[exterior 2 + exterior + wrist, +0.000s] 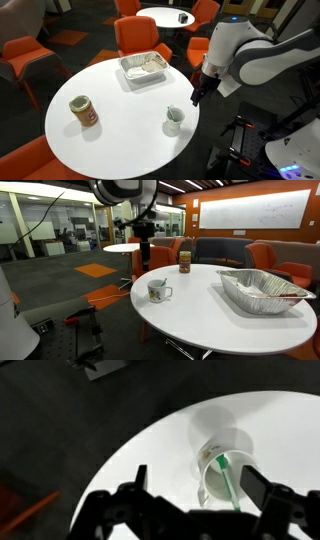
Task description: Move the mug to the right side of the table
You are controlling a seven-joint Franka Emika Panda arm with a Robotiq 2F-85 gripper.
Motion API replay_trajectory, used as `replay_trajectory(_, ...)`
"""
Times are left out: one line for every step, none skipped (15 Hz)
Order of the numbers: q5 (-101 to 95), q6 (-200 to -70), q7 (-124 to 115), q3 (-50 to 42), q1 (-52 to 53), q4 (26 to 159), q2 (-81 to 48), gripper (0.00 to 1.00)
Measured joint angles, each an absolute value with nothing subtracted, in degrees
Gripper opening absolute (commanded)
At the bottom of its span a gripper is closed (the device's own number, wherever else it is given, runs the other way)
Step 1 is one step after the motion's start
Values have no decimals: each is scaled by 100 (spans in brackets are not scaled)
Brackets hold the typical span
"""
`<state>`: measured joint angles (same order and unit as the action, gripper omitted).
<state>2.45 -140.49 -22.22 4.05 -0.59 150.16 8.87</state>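
The small white mug [158,290] stands upright near the edge of the large round white table [215,325]. It also shows in an exterior view [174,121] and in the wrist view [225,460], where a green stick leans inside it. My gripper [198,485] is open and empty. It hovers above the table edge [120,145] beside the mug, with the mug's rim between the two fingers in the wrist view. It does not touch the mug. In both exterior views the gripper [197,96] hangs from the arm [146,252].
A large foil tray [262,288] and a small brown lidded jar [185,262] stand on the same table; both show again as tray [144,66] and jar [83,110]. Orange chairs [138,35] ring the table. A smaller round white table [165,15] stands behind.
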Motion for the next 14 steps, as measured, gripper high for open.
replay_trajectory(254,-14356,-2212,399,-59,15028,626,100)
replay_trajectory(255,-14624,-2204,396,-57,15020,358,100)
replay_trajectory(285,-14854,-2158,391,-49,14985,85,100)
replay_trajectory(327,-15038,-2073,388,-37,14917,-196,100)
replay_trajectory(353,-15169,-1963,383,-25,14810,-483,100)
replay_trajectory(428,-15276,-1803,382,-17,14669,-774,100)
replay_trajectory(545,-15361,-1603,383,-15,14507,-1046,100)
replay_trajectory(627,-15435,-1450,381,-17,14324,-1308,100)
replay_trajectory(673,-15497,-1339,381,-20,14144,-1533,100)
replay_trajectory(696,-15522,-1243,378,-22,13965,-1727,100)
replay_trajectory(696,-15523,-1183,372,-22,13800,-1888,100)
replay_trajectory(696,-15523,-1130,364,-21,13654,-2030,81)
replay_trajectory(682,-15518,-1091,350,-18,13528,-2164,74)
replay_trajectory(679,-15504,-1015,343,-16,13428,-2273,68)
